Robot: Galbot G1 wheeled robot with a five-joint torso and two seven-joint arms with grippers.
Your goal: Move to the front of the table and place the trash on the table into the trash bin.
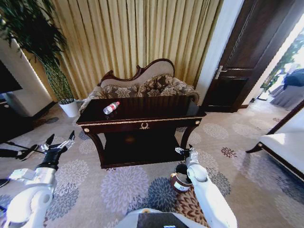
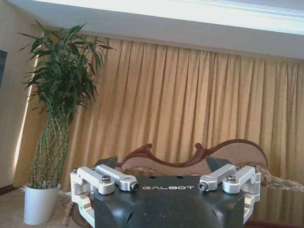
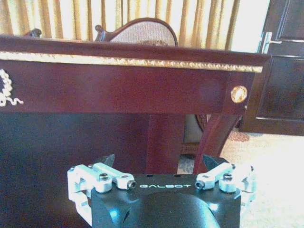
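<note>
Standing low over the patterned floral carpet (image 1: 118, 190), the robot is holding both arms out in front of it, empty. Its left gripper (image 1: 59, 144) is hovering at the left, short of the table's corner, fingers spread wide; the right gripper (image 1: 186, 152) is hanging by the table's right leg, and its wrist view is showing the fingers parted and holding nothing. Just beneath that arm the small round dark brown trash bin with the shiny rim (image 1: 179, 183) is sitting on the carpet.

Beyond them, the long dark glossy wooden table with gold trim (image 1: 142, 124) is stretching across the view. Lying on its side toward the top's left end is the clear plastic bottle with the red cap (image 1: 111, 108), well apart from both grippers. It probably is light, smooth and easily crushed, so a hold across the labelled middle seems best. Other litter is too small to make out. Open top is lying around the bottle. Behind the table the patterned carved-back sofa (image 1: 142, 84) is closing off the far edge.
</note>
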